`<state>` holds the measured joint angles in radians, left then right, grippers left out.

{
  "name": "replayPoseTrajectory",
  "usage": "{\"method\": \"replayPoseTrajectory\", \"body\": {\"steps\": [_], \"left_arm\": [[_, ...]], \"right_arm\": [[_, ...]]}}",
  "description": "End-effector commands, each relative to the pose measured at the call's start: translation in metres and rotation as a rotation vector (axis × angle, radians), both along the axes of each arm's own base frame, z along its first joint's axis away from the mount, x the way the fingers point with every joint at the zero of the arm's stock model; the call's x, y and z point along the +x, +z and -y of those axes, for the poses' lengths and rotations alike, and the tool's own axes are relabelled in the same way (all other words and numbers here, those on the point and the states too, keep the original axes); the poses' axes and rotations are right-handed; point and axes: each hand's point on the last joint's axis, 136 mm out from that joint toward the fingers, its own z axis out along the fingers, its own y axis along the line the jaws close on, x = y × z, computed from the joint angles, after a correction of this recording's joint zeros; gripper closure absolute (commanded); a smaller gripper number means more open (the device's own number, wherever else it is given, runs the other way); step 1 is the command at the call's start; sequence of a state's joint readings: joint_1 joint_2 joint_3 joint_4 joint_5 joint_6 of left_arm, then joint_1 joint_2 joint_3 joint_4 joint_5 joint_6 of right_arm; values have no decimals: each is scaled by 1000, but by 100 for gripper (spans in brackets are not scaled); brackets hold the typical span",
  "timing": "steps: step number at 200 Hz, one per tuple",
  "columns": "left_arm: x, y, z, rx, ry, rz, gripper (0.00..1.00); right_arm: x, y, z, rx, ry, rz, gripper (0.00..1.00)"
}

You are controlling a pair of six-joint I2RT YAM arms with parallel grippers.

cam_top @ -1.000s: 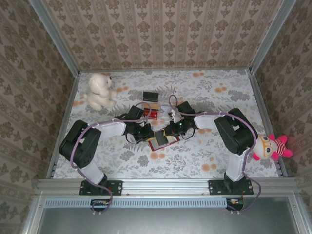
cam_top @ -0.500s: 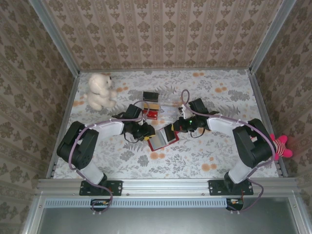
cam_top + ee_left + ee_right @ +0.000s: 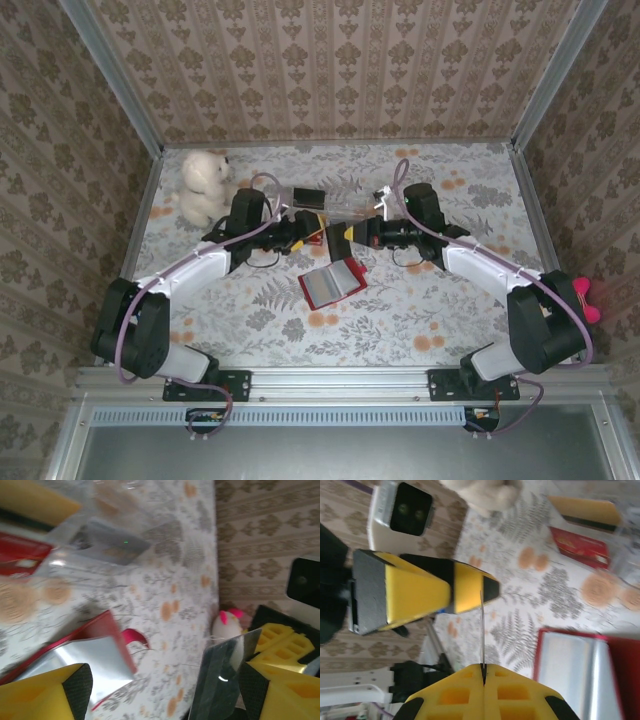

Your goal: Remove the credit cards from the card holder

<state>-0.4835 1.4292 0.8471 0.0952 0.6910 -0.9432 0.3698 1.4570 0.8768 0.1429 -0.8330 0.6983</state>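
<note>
The red card holder (image 3: 332, 285) lies open on the flowered table, its grey sleeves facing up; it also appears in the left wrist view (image 3: 75, 650) and the right wrist view (image 3: 580, 675). My right gripper (image 3: 341, 238) (image 3: 483, 669) is shut on a thin dark credit card (image 3: 482, 630), seen edge-on, held above the table behind the holder. My left gripper (image 3: 307, 231) (image 3: 165, 687) faces it with its jaws wide open. The credit card (image 3: 222, 680) stands just inside one left finger, and I cannot tell if they touch.
A clear tray (image 3: 345, 207) behind the grippers holds a red packet (image 3: 580, 545), a yellow packet (image 3: 585, 510) and a grey card (image 3: 112, 547). A black card (image 3: 308, 197) sits in it too. A white teddy (image 3: 205, 185) stands back left, a pink toy (image 3: 585, 305) at the right edge.
Both grippers rose from the card holder and moved toward the back. My left gripper went from shut to wide open. The card stays in my shut right gripper. The holder lies open.
</note>
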Motion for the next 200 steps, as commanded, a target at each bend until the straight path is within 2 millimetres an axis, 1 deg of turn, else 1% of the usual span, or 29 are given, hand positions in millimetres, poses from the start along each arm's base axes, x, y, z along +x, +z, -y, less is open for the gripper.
{"method": "replayPoseTrajectory", "body": {"steps": [1,13,27,33,40,55,72,91,99,106,117,122,131,144,171,200], "left_arm": [[4,42,24,-133,-87,94,20],[6,46,32,-137,-101,115,24],[9,50,36,-151,-99,134,37],[10,53,37,-165,-95,144,46],[11,59,39,-188,-97,166,53],[13,68,38,-215,-96,206,66],[11,79,37,-244,-97,251,75],[8,87,36,-283,-103,277,86],[7,90,36,-303,-104,283,91],[7,92,34,-318,-101,284,95],[7,96,32,-342,-92,287,99],[7,98,32,-352,-88,294,100],[8,103,30,-365,-76,305,100],[11,105,27,-362,-47,303,100],[13,110,19,-344,4,310,100],[20,105,10,-317,67,302,100]], "right_arm": [[7,53,-15,171,65,46,98],[9,64,-18,201,74,51,98],[10,72,-19,207,83,49,98],[11,75,-20,208,86,47,98],[11,77,-21,211,95,41,97],[11,76,-22,216,107,19,97],[11,73,-22,219,107,6,97],[13,75,-23,230,98,10,95],[14,77,-23,231,93,11,93],[15,78,-22,232,89,14,89],[14,80,-23,236,91,25,77],[12,83,-24,241,100,38,72],[8,86,-26,245,112,56,66],[3,88,-32,247,116,66,64],[3,93,-40,288,95,70,66],[9,98,-40,334,54,64,75]]}}
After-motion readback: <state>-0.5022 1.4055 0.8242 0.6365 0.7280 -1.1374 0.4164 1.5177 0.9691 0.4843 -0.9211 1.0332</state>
